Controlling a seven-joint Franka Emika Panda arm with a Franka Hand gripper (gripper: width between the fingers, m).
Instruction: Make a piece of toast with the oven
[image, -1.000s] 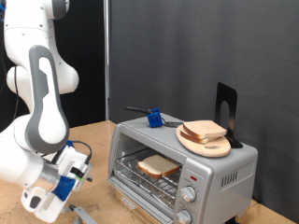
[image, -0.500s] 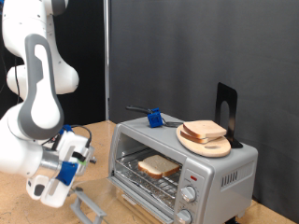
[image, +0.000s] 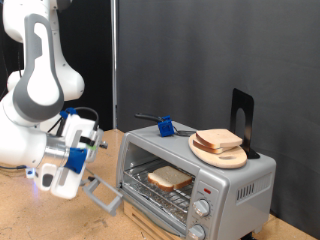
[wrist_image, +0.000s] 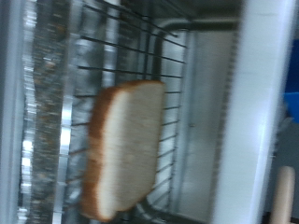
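Your gripper (image: 100, 190) rose, lifting door (image: 150, 200) | toast (image: 170, 178) on rack inside oven (image: 235, 185), to exterior view's right | jaws: can't tell

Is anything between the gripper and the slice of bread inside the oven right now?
Nothing visible. The oven stands open, the piece of toast lies on its wire rack, and the gripper is at the exterior view's left of the opening. The wrist view looks straight at the bread, unobstructed.
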